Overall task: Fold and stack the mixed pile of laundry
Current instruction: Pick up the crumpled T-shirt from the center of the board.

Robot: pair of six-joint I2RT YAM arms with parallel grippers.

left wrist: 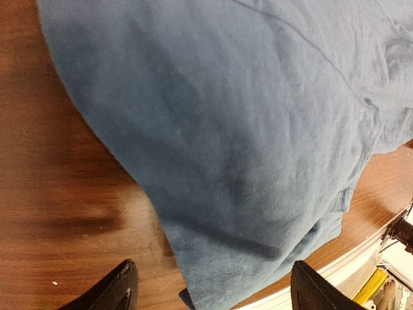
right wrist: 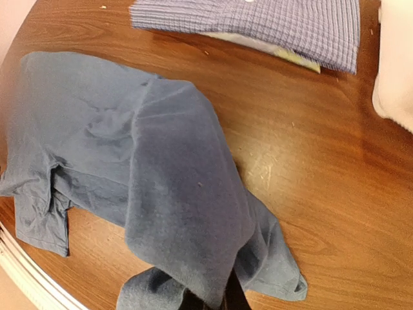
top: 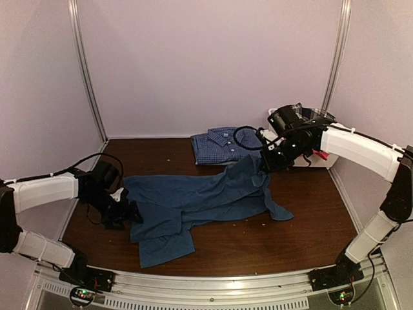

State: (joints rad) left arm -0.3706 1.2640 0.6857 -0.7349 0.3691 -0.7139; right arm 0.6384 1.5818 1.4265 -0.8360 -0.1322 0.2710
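Nearest the arm bases, on the brown table point(top: 290, 239), lies one blue T-shirt point(top: 193, 200), spread flat with a sleeve and hem towards the front edge. It is the only garment lying open. There are two arms, one at each side, each with one gripper.

The left gripper point(top: 126, 212) sits low at the T-shirt's left edge. Its own camera shows what the overhead view cannot. The left gripper point(left wrist: 213, 294) has its two dark fingertips point(left wrist: 122, 287) standing wide apart just above the table point(left wrist: 51, 194). The edge of the T-shirt point(left wrist: 258, 129) reaches down between them, and neither tip pinches it.

Farther back, the right gripper point(top: 266, 165) is closed tight on the T-shirt's far right part, lifting it into a peak while the rest stays on the wood. From that wrist the T-shirt point(right wrist: 174, 194) rises in a thick fold to the right gripper point(right wrist: 216, 300) at the bottom of the picture. The fingers themselves are almost hidden by cloth.

Behind the T-shirt lies one folded blue checked shirt point(top: 219, 147). The right wrist view shows a pale layer under this checked shirt point(right wrist: 271, 22). At the far right stands one white bin point(top: 326, 163), mostly hidden by the right arm from above. Only its edge point(right wrist: 397, 71) shows from the wrist.
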